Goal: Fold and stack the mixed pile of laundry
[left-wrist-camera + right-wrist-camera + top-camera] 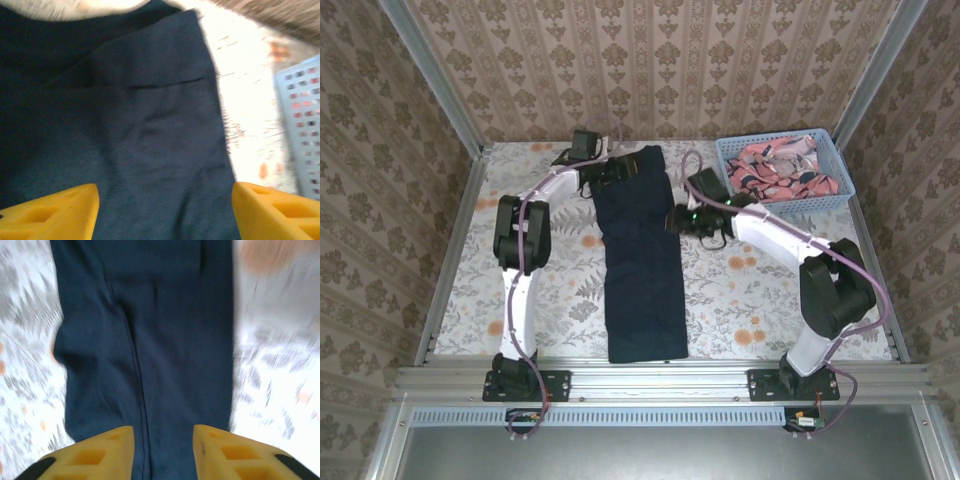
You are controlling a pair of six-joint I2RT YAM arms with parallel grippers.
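The dark navy T-shirt lies flat as a long narrow strip down the middle of the table. My left gripper hovers over its far left end. In the left wrist view the left gripper is part open, and the dark cloth below lies flat between its yellow fingers. My right gripper sits at the strip's right edge. In the right wrist view the right gripper is part open over the shirt, with nothing pinched. The pink patterned garment lies in the basket.
The light blue lattice basket stands at the back right, and its wall is seen again at the right of the left wrist view. The floral tablecloth lies bare on both sides of the strip. Metal rails and patterned walls enclose the table.
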